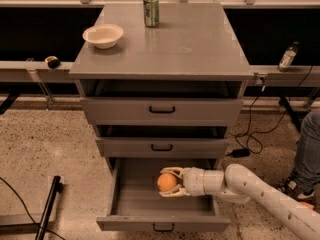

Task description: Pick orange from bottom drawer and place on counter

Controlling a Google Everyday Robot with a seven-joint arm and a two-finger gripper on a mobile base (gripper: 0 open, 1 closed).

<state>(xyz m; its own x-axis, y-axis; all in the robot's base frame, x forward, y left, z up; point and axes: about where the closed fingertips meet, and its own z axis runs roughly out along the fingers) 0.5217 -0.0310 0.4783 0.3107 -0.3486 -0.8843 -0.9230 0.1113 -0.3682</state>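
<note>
The orange (166, 182) is small, round and smooth, held in my gripper (169, 182) above the floor of the bottom drawer (165, 223). That drawer is pulled open, grey, with a small black handle on its front. My white arm reaches in from the lower right, and the gripper's pale fingers (172, 172) close above and below the fruit. The counter (190, 39) is the broad grey glossy top of the cabinet, high above the gripper.
A white bowl (103, 35) and a green can (151, 9) stand on the counter's back left. Two shallower drawers (162, 109) sit slightly open above. A small dark object (52, 61) and a bottle (287, 57) rest on the side ledges. A person's leg (306, 149) is at right.
</note>
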